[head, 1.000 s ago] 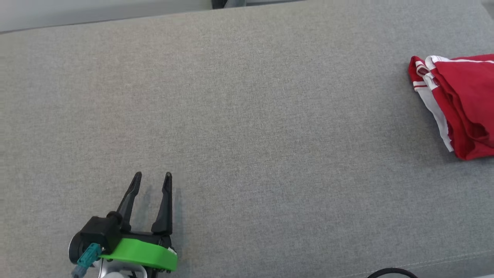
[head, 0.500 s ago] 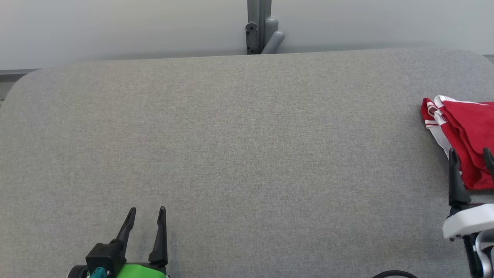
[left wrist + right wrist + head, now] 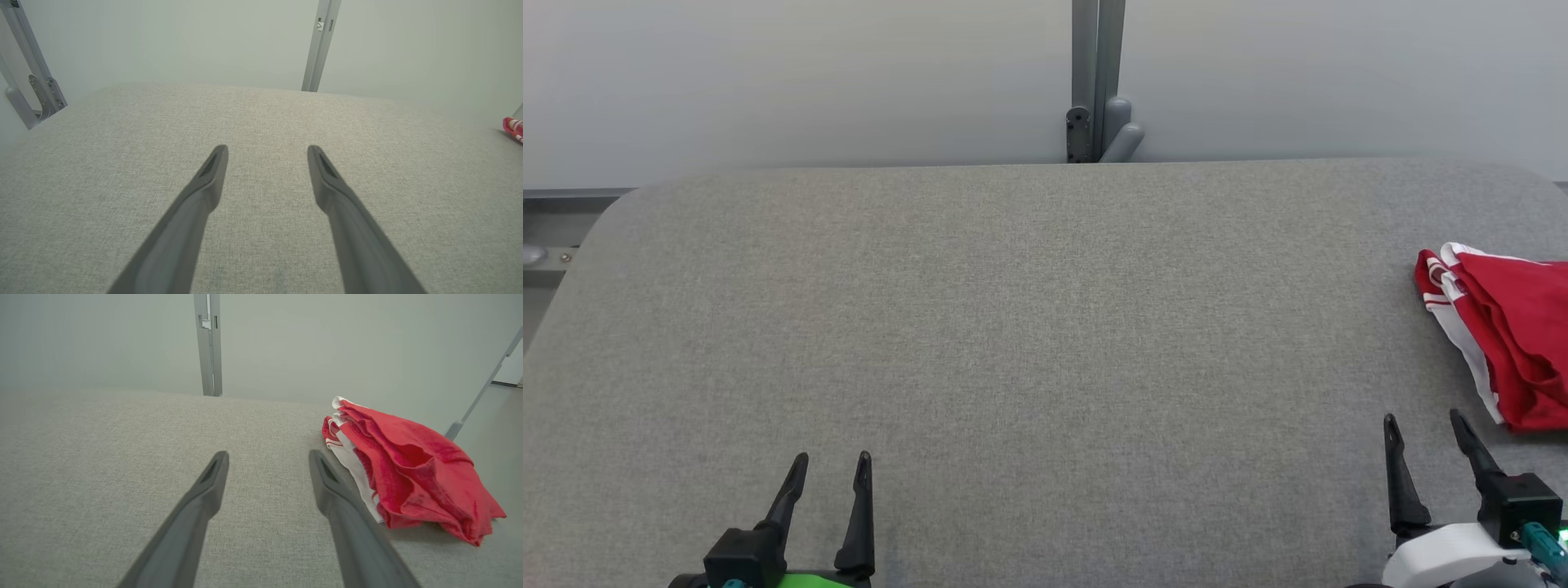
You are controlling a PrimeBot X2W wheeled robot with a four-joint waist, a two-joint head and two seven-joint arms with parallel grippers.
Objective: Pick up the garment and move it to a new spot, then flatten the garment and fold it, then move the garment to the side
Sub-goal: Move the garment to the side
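Red-and-white garment is being left folded at the right edge of the grey padded surface. The right gripper, spread and empty, is being drawn back from it, with the left gripper likewise released. The task is being judged nearly finished.

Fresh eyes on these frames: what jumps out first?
The red and white garment grabs the eye: a loosely folded bundle at the far right of the grey padded surface, cut off by the head view's right edge. Next come the left gripper and right gripper, both open and empty, at that view's bottom corners, the right one near the garment but apart from it.
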